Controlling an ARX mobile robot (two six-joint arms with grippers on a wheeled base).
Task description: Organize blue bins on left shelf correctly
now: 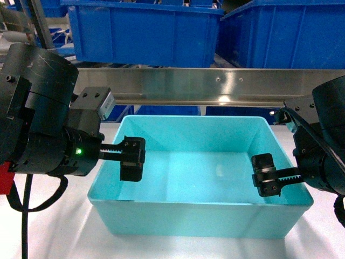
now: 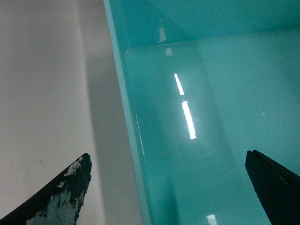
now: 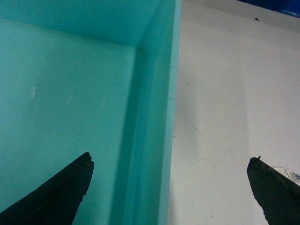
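Bin [image 1: 205, 210] sat on the white table in front of the shelf [image 1: 205, 86], left gripper [image 2: 168, 187] and right gripper [image 3: 168, 187] spread wide astride opposite side walls, holding nothing; both should close evenly before lifting level.

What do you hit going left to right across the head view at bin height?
Left tool → turquoise bin interior → right tool. Each tool is open, straddling a side wall of the bin.
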